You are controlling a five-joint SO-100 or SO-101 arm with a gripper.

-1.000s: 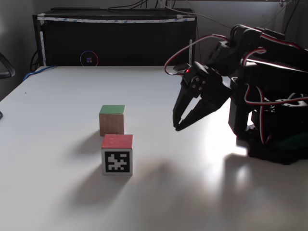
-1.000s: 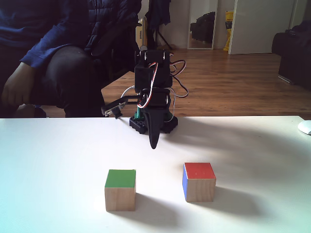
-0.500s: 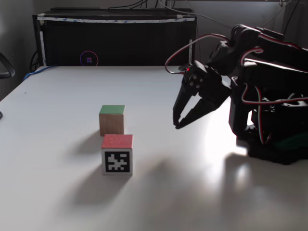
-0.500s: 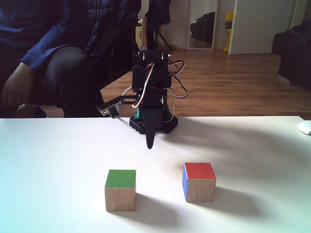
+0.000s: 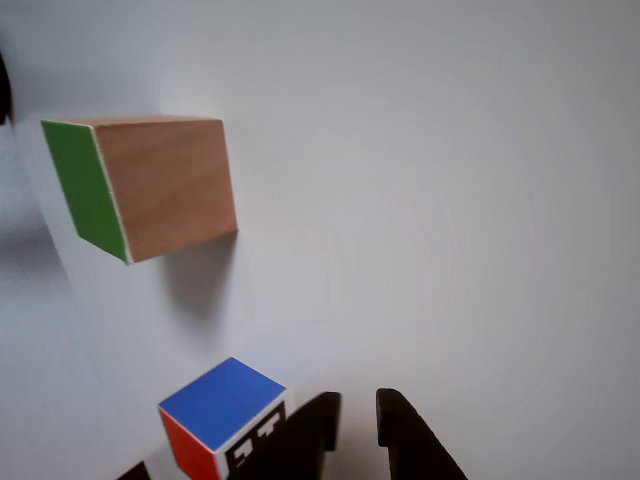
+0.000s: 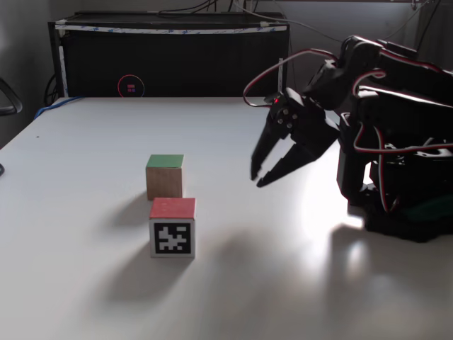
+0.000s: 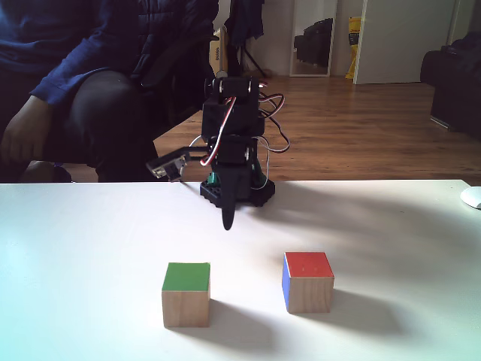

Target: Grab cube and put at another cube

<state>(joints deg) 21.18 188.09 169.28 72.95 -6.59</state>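
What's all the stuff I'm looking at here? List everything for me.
wooden cube: one, light brown with a green top, on the table, apart from the other cube.
smaller cube: one, red top, blue side, black-and-white marker face, on the table.
table: one, white.
black box: one, at the table's far edge in a fixed view.
white object: one, at the table's right edge; cannot tell what.
person: one, dark blue clothing, seated behind the table.
robot arm: one, black with red-and-white wires.
gripper: one, black, open, above the table, holding nothing.
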